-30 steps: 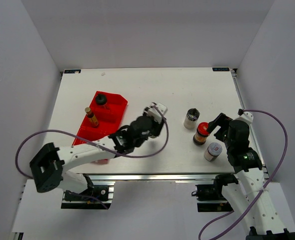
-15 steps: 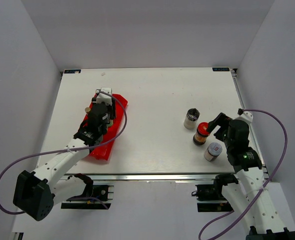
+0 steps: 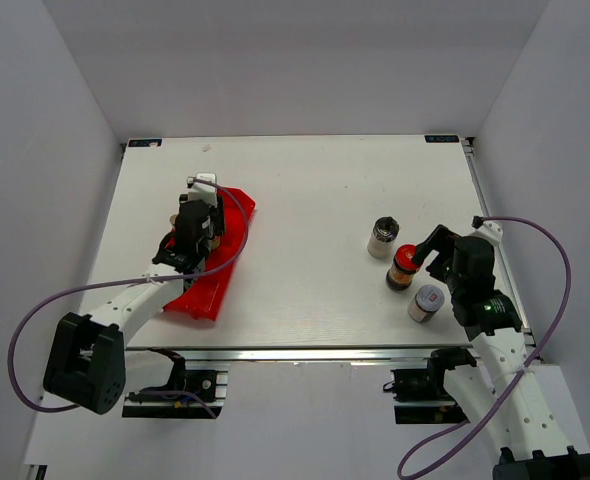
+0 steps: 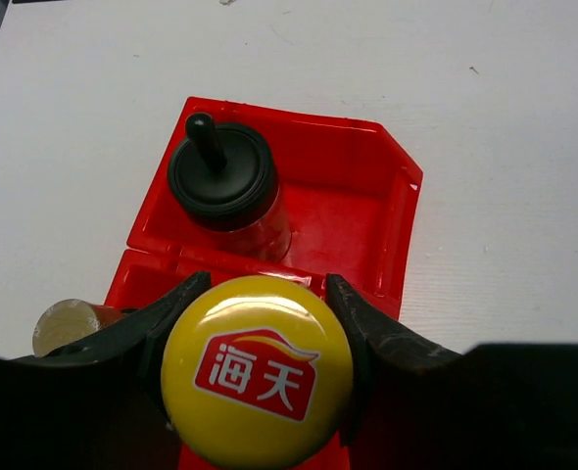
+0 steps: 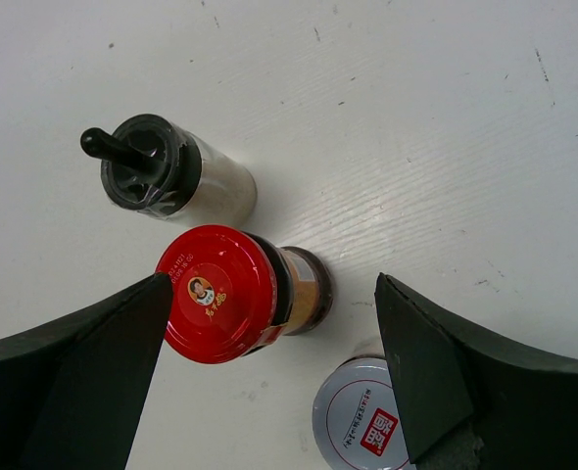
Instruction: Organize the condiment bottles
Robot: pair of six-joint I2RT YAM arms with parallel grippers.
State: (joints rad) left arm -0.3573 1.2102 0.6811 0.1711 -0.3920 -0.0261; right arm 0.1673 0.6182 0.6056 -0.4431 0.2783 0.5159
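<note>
Now | left tool [image 4: 260,299] pinches yellow-capped bottle [image 4: 258,372] over red tray [image 4: 367,211] — just beside black-capped bottle [image 4: 220,176] | right tool [image 5: 274,284] spread above and beside red-capped jar [image 5: 220,305] on table [image 5: 416,117] | risk: lowering off-centre snags a divider wall, tipping the neighbour.

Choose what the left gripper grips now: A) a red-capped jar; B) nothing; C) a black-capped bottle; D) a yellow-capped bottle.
D: the left wrist view shows the left gripper closed on both sides of the yellow-capped bottle, over the red tray.
</note>
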